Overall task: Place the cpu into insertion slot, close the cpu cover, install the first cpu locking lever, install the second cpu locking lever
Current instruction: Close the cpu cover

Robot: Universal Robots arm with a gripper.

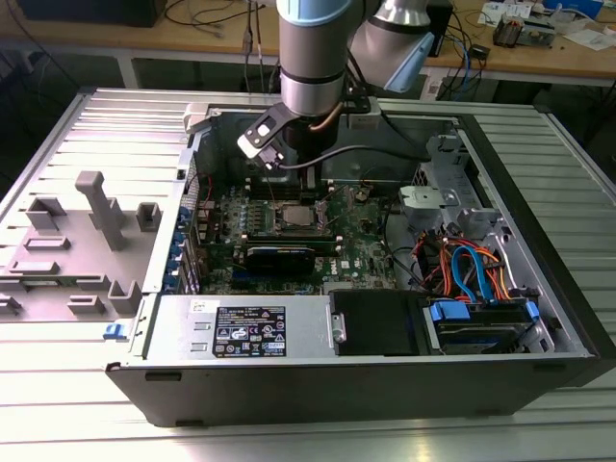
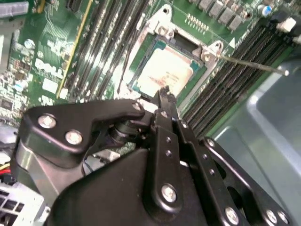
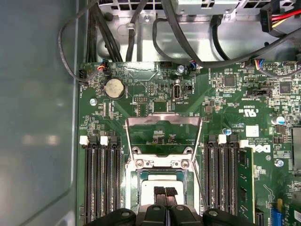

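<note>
Closed gripper is hovering at the exterior view's upper centre over the cpu sitting in the insertion slot, cpu cover standing open.

You see bright, even overhead light: glare whitens one edge of the table, and the black gripper shows soft highlights.

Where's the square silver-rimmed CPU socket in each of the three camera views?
Exterior view: the square, silvery-rimmed insertion slot sits mid-board, under the black gripper.
First wrist view: it lies between the gripper tips and the opened silvery cpu cover.
Second wrist view: it lies just beyond the gripper tip.
Shared landmark: the long black memory slots flanking it.
</note>
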